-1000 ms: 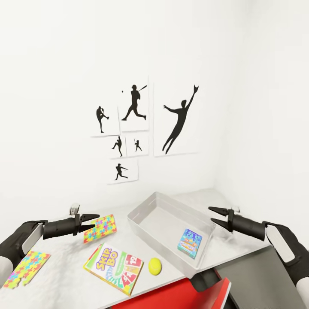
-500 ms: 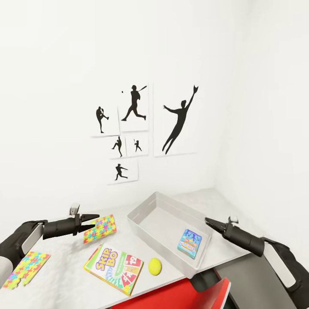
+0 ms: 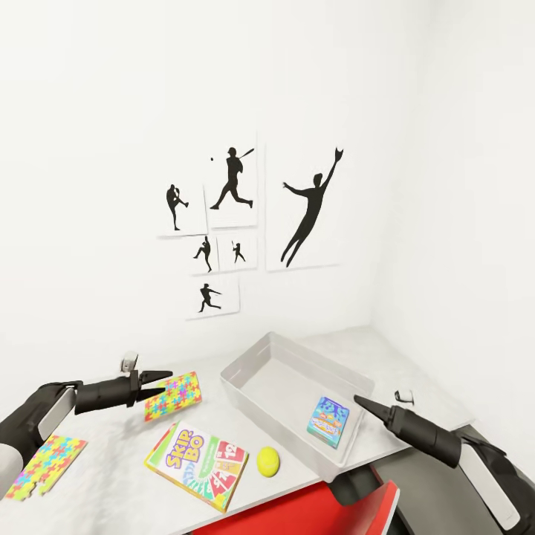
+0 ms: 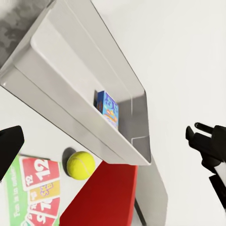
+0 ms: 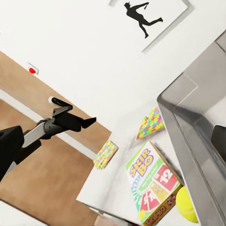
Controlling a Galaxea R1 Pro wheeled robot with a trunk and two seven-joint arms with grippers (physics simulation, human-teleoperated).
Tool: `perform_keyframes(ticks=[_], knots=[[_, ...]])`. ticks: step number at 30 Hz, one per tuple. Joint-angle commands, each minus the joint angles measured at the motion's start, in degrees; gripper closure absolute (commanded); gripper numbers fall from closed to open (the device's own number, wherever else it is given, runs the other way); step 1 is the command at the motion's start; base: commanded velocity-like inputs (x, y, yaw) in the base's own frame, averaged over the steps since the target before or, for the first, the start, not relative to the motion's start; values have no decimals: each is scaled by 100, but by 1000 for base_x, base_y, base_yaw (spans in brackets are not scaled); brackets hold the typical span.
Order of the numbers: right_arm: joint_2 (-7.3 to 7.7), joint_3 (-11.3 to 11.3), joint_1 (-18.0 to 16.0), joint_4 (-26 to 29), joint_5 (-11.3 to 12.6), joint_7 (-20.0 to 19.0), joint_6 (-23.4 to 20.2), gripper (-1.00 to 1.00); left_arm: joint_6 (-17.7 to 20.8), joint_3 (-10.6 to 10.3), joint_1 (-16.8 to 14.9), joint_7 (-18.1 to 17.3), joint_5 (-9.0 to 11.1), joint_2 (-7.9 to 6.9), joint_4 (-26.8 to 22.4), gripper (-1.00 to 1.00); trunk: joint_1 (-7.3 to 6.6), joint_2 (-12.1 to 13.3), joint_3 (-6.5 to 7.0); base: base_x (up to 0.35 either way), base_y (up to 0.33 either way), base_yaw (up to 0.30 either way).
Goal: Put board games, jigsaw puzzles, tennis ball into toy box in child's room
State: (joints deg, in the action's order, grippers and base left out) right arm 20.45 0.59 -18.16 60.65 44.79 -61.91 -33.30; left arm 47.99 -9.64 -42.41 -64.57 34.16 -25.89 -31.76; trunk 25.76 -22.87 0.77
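Beside the toy box [image 3: 297, 386], where the blue board game [image 3: 328, 421] already lies, the right gripper [image 3: 362, 402] has dropped and rolled with its fingers still open, the left gripper [image 3: 159, 383] hovering spread near a jigsaw puzzle [image 3: 173, 395], so a pickup likely comes next.

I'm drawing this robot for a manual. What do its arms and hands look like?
Both arms look alike: glossy black segments with pale grey-white panels along the forearm and white casing nearer the body. Each narrows to a dark cylindrical wrist carrying a small light-grey block on top. The left hand and the right hand each end in slim, pointed black fingers. No cables or markings show.
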Motion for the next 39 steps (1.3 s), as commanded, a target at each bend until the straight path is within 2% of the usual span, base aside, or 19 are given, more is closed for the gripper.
perform_keyframes(ticks=[1, 9, 23, 32, 39], knots=[[3, 5, 3, 0, 41, -7, -41, -100, -1, -29, -4, -6, 38, -6, 3, -100, 2, -5, -3, 0, 0, 0], [-5, 10, 21, -43, 46, -15, 53, -100, -180, -29, -4, -16, 38, -4, 3, -100, 2, -5, -3, 0, 0, 0], [-6, 11, 23, -55, 79, -13, 198, -100, -194, -21, -4, -11, 33, -4, 3, -100, 2, -5, -2, -13, 0, 0], [-13, 11, 23, -70, 50, -17, 225, -100, -197, -21, -4, -9, 31, -4, 3, -100, 2, -5, 40, -217, 0, 51], [-136, 4, 23, -72, 44, -14, 356, -100, -198, -20, -4, -4, 32, -4, 3, -100, 2, -5, 95, -307, 0, 138]])
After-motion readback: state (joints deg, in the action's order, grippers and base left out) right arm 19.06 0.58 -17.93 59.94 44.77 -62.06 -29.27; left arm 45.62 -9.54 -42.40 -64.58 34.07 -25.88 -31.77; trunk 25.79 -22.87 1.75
